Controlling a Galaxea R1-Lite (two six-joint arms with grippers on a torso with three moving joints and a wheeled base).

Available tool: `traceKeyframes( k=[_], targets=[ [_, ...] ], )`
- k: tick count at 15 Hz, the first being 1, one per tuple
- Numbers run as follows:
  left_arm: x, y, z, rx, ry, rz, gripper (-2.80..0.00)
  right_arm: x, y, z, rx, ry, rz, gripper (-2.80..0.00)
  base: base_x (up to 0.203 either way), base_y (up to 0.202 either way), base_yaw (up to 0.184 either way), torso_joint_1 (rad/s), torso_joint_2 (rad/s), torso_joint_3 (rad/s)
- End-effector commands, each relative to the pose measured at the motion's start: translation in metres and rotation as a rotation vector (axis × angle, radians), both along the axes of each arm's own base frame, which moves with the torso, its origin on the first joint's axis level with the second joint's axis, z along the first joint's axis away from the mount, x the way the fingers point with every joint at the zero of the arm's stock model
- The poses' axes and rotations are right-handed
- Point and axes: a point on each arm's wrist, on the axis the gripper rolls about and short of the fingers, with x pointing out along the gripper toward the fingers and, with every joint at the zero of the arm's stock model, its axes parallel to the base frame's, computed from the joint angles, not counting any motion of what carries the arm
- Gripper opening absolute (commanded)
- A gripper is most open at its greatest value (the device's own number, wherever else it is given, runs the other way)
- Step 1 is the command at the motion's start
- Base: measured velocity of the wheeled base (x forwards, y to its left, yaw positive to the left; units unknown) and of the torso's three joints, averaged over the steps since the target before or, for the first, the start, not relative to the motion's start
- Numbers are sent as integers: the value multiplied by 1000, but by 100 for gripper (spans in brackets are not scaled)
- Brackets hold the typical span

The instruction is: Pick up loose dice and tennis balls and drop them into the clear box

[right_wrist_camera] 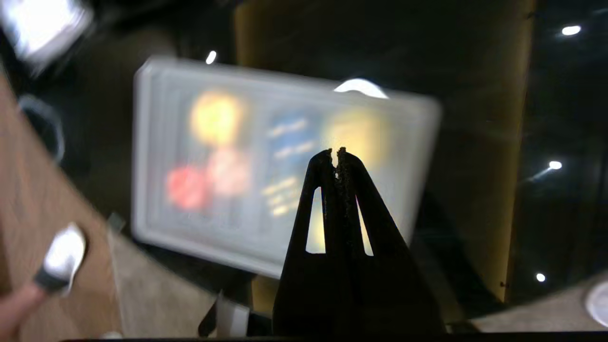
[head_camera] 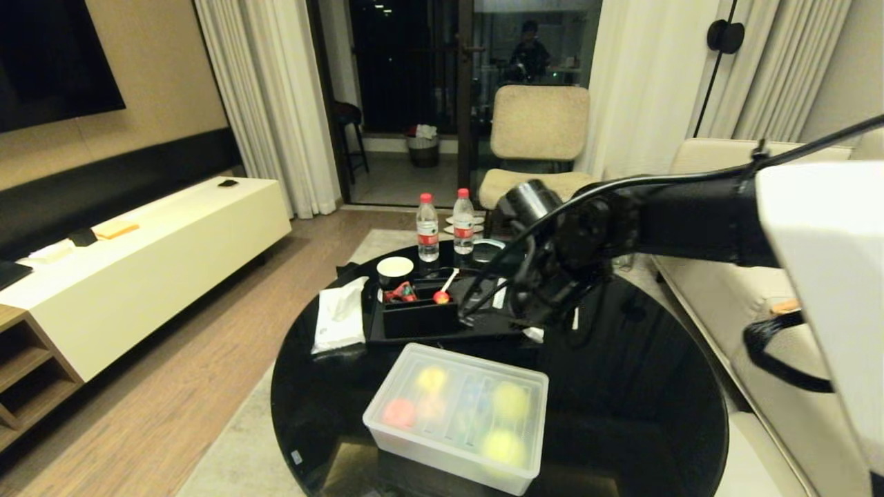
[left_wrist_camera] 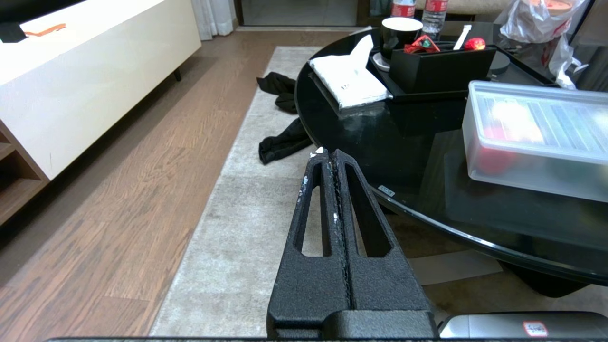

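Note:
The clear box stands near the front of the round black table with its ribbed lid on. Through the lid show a yellow ball, a red ball and two tennis balls. I see no loose dice or balls on the table. My right arm reaches in from the right, over the table behind the box. The right gripper is shut and empty above the clear box. My left gripper is shut and empty, low beside the table's left edge.
Behind the box sits a black tray with a black organiser, a tissue pack, a cup and two water bottles. Dark cloth lies on the rug. A sofa flanks the right, a low white cabinet the left.

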Motion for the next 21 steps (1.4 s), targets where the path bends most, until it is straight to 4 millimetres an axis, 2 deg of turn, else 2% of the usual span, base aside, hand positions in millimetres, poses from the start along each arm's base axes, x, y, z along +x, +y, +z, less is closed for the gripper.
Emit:
traceKeyframes(
  k=[1,3,6,8,11,13,15,18,21],
  targets=[
    [0,0,0,0,3,0,-280,-17,-60,34,-5,-66,-121,-280,0,0,0,0,0,0],
    [0,0,0,0,3,0,-280,-33,-96,47,-20,-108,-187,-280,0,0,0,0,0,0],
    [0,0,0,0,3,0,-280,-75,-136,67,-49,-210,-237,-280,0,0,0,0,0,0],
    [0,0,0,0,3,0,-280,-113,-151,74,-67,-268,-251,-280,0,0,0,0,0,0],
    [0,0,0,0,3,0,-280,-188,-160,84,-91,-386,-229,-280,0,0,0,0,0,0],
    [0,0,0,0,3,0,-280,-234,-163,74,-110,-432,-225,-280,0,0,0,0,0,0],
    [0,0,-1,0,4,0,-280,-271,-167,47,-175,-422,-259,-280,0,0,0,0,0,0],
    [0,0,0,0,3,0,-280,-298,-173,11,-322,-379,-367,-280,0,0,0,0,0,0],
    [0,0,0,0,3,0,-280,-317,-176,-7,-420,-381,-468,-280,0,0,0,0,0,0]
  ],
)
